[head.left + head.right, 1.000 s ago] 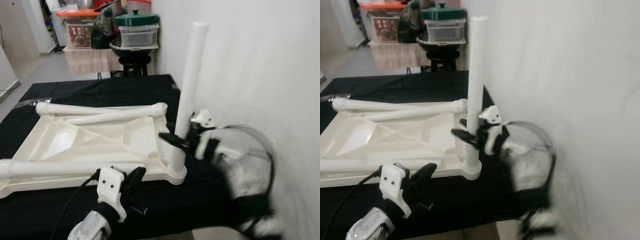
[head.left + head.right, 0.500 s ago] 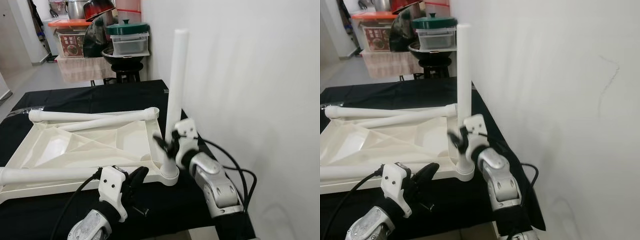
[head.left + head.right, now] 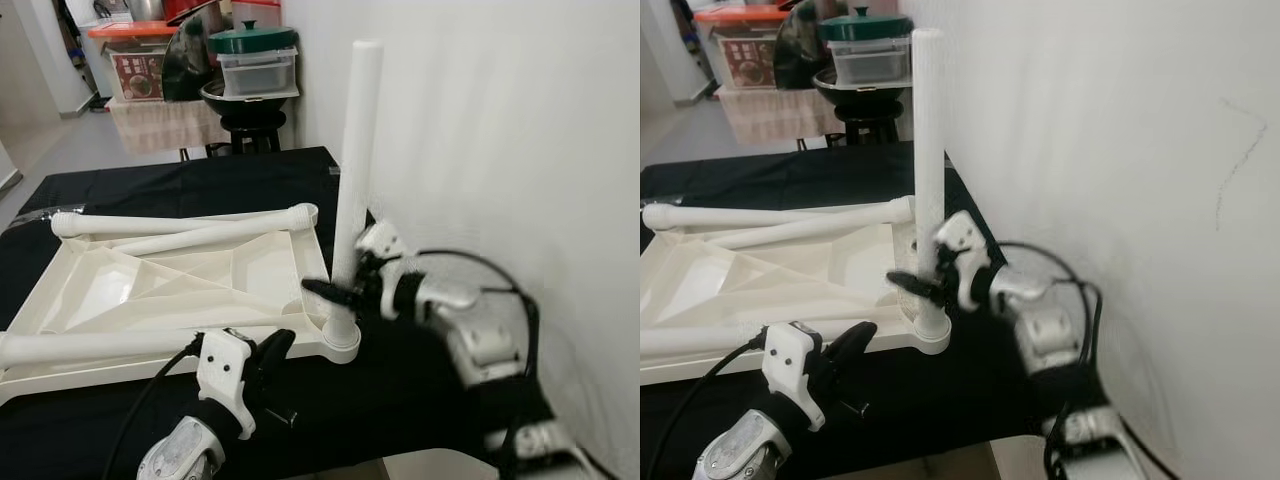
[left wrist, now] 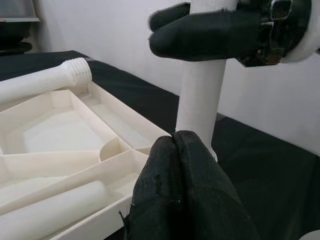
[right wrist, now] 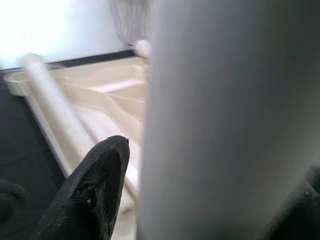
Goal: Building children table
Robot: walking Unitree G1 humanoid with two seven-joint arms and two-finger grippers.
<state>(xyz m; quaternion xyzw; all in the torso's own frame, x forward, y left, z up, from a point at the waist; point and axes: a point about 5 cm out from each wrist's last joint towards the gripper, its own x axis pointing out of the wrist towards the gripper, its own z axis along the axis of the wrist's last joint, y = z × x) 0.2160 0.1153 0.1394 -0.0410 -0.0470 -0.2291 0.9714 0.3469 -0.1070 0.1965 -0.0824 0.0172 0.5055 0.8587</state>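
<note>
Now my right gripper (image 3: 345, 293) is open around the upright leg (image 3: 352, 180) low, near its socket — I'd keep it plumb, twisting gently — left gripper (image 3: 272, 350) shut, empty.

No text, number or brand can be read anywhere; the red-and-white printed panel on the clear storage box with the orange lid (image 3: 138, 72), standing in the far background, carries a label, but its print is too small and blurred to make out; the white plastic parts and the black cloth bear no visible markings.
</note>
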